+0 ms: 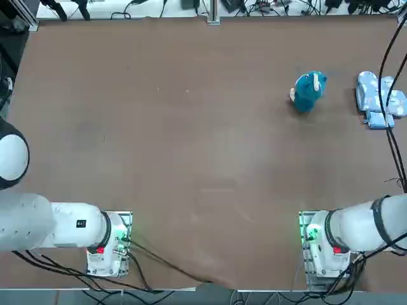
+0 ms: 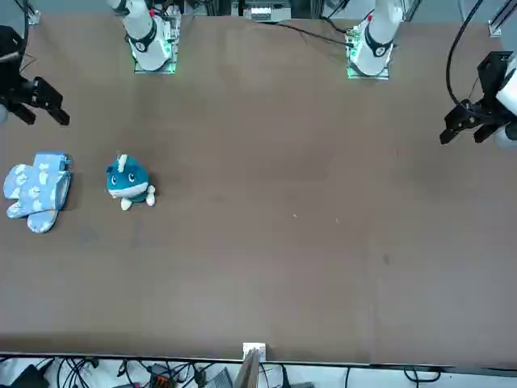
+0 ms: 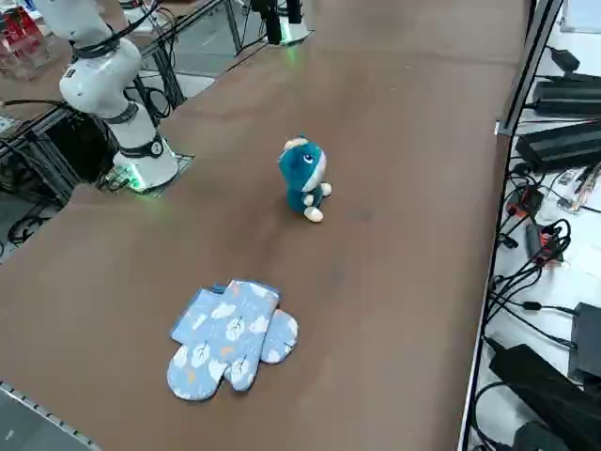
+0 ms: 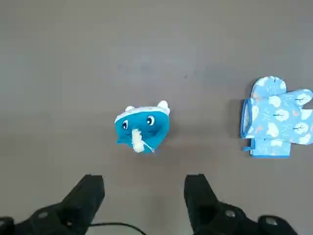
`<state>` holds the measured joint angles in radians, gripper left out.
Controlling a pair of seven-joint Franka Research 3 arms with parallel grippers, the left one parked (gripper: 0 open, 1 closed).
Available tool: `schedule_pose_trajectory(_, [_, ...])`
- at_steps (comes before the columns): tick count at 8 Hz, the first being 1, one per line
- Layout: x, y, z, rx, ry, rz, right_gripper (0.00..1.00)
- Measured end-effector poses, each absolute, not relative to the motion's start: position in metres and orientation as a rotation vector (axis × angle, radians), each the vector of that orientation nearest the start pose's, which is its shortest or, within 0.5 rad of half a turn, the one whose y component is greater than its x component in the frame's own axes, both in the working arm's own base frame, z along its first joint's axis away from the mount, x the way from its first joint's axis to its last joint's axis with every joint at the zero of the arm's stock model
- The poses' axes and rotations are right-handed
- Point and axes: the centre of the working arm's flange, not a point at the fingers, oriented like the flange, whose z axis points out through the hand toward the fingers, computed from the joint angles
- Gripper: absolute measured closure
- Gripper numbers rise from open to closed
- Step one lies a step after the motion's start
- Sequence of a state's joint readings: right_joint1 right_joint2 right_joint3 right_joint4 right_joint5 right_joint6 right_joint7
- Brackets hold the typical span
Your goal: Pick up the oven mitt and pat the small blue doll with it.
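My right claw (image 4: 144, 196) is hanging released above the bench (image 1: 191, 159), its 2 fingers (image 4: 88, 193) standing wide apart with nothing between them; it is looking straight down over the small blue doll (image 4: 142, 128), with the oven mitt (image 4: 276, 117) off to one side.

The oven mitt is lying flat on the bench near its edge on my right-hand side, just beside the doll but not touching it; it is looking like thin quilted fabric, so I am judging it light, soft and floppy, likely to droop from whatever part I am pinching; its cuff end, trimmed in darker blue and sitting slightly raised in the right side view, is seeming the best place to take hold, since the fingers can be pressing down either side of that folded edge; a grip on the flat middle is likelier to be scraping the bench than gathering cloth.

The doll is a small rounded plush sitting upright; I am judging it light and easy to topple, so the patting is wanting gentleness.

The bench is a plain brown matte sheet, bare apart from these 2 things; cables and dark equipment are crowding the room beyond its far edge.
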<state>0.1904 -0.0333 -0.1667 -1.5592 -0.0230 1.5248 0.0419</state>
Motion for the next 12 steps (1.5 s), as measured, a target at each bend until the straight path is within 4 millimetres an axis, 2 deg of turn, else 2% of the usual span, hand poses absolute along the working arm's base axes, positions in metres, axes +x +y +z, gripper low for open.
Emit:
schedule_pose_trajectory(4, [0.543, 0.011, 0.639, -3.172, 0.02, 0.016, 0.0])
schedule_pose_trajectory(6, [0.55, 0.007, 0.622, -3.252, 0.017, 0.072, 0.0])
schedule_pose_trajectory(8, [0.56, -0.001, 0.585, -3.381, 0.0, 0.2, 0.0])
schedule_pose_trajectory(11, [0.581, -0.01, 0.519, -3.499, -0.031, 0.406, 0.0])
schedule_pose_trajectory(12, [0.589, -0.016, 0.494, -3.54, -0.02, 0.428, 0.0])
